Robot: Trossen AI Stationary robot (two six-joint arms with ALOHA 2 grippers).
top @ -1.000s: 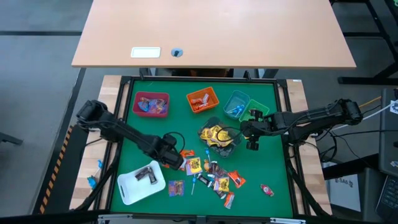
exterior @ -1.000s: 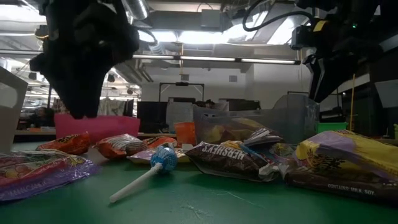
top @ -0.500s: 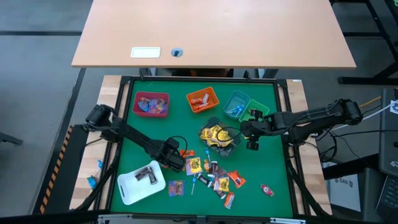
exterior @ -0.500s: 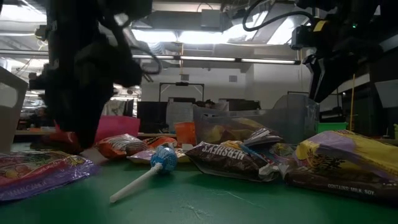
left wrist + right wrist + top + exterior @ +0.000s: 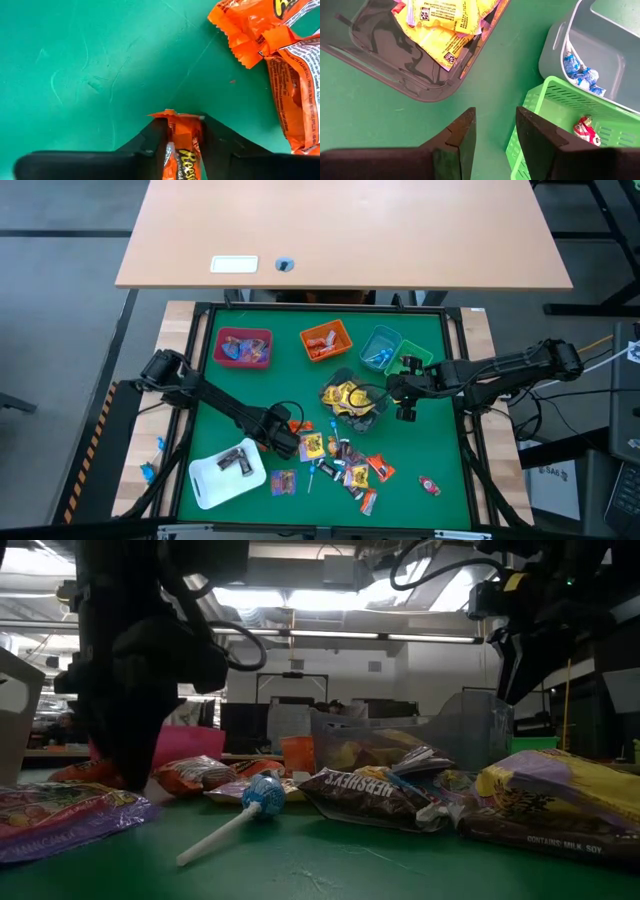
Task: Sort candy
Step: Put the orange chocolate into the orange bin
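Loose candy (image 5: 345, 467) lies in a pile on the green mat: orange, yellow, purple and brown packets and a blue lollipop (image 5: 262, 795). My left gripper (image 5: 284, 439) is down at the pile's left edge, pointing at the mat, shut on an orange candy packet (image 5: 181, 145). Two more orange packets (image 5: 280, 55) lie just beyond it. My right gripper (image 5: 405, 408) hangs open above the mat, between a dark bin of yellow candy (image 5: 427, 30) and a green bin (image 5: 560, 115). It touches nothing. My left gripper pinches the orange packet between its two fingers (image 5: 150, 142), which come from above and point down. The fingers press on its two long edges and lie across it. Its crimped end (image 5: 172, 115) sticks out past the fingertips. In the low view the packet (image 5: 88, 773) lies on the mat.
Along the far side stand a pink bin (image 5: 243, 347), an orange bin (image 5: 326, 340), a grey-blue bin (image 5: 380, 348) and the green bin (image 5: 412, 360). A white tray (image 5: 212, 480) with brown packets sits at the near left. One red candy (image 5: 429, 486) lies apart at the near right.
My left gripper has come down to the mat at the left edge of the candy pile and has closed on the orange packet. The packets have kept their places.
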